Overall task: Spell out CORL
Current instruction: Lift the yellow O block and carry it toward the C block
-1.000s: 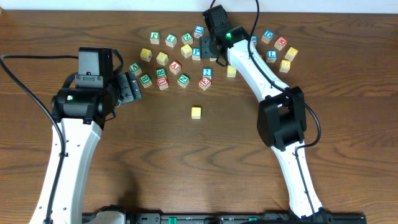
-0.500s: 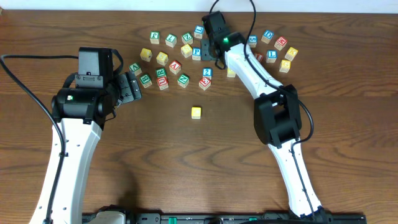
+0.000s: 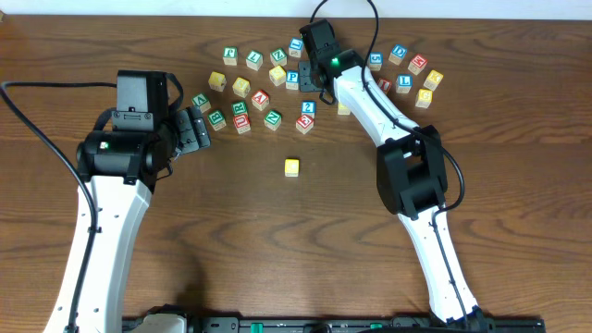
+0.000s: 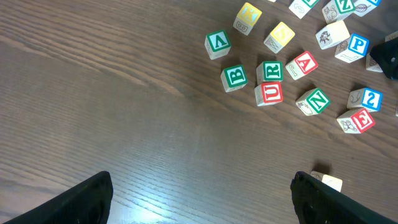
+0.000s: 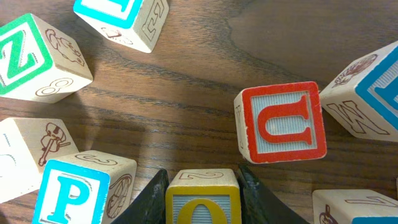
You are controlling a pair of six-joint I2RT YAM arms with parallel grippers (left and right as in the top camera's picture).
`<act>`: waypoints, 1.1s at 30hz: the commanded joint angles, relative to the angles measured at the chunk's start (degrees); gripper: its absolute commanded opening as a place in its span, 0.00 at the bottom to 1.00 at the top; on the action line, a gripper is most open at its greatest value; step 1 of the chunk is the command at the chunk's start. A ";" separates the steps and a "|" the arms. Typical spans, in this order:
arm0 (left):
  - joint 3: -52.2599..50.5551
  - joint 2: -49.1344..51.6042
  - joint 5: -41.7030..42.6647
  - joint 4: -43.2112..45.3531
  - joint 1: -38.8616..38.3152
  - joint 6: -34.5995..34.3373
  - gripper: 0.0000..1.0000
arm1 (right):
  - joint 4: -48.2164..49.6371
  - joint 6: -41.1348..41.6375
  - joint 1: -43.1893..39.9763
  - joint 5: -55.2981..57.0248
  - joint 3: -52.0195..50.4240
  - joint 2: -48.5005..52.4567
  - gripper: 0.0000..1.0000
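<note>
In the right wrist view my right gripper (image 5: 202, 176) is shut on a yellow O cube (image 5: 202, 200), with a dark finger pressed against each side of it. From overhead, the right gripper (image 3: 319, 83) sits low in the cube cluster and covers that cube. A lone yellow-topped cube (image 3: 291, 166) stands apart near the table's middle. The green R cube (image 4: 269, 71) lies among the left group. A blue L cube (image 3: 403, 82) lies at the right. My left gripper (image 4: 200, 183) hangs open over bare wood, holding nothing.
Close around the held cube are a blue P cube (image 5: 71, 193), a red U cube (image 5: 283, 121) and a green Z cube (image 5: 28, 59). Several more lettered cubes spread along the back of the table (image 3: 296, 250). The lone yellow cube (image 4: 326, 182) lies well away from my left gripper.
My right gripper has closed on the yellow O cube after shifting a little within the cluster. The left arm and the lone yellow cube have not moved.
</note>
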 commanded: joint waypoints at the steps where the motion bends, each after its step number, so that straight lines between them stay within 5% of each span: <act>1: 0.26 0.35 -0.70 0.02 0.28 0.94 0.90 | -0.61 -0.87 -0.24 0.96 -0.02 -2.84 0.25; 12: 0.26 0.35 -0.70 0.02 0.28 0.96 0.90 | -12.37 -0.85 -0.28 0.96 -0.02 -17.05 0.17; 25: 0.26 0.35 -0.70 0.07 0.31 0.96 0.90 | -45.03 2.23 0.70 -4.72 -1.33 -24.39 0.13; 33: 0.26 0.35 -0.72 0.87 0.31 0.96 0.91 | -43.28 2.84 3.69 -5.14 -14.27 -24.28 0.13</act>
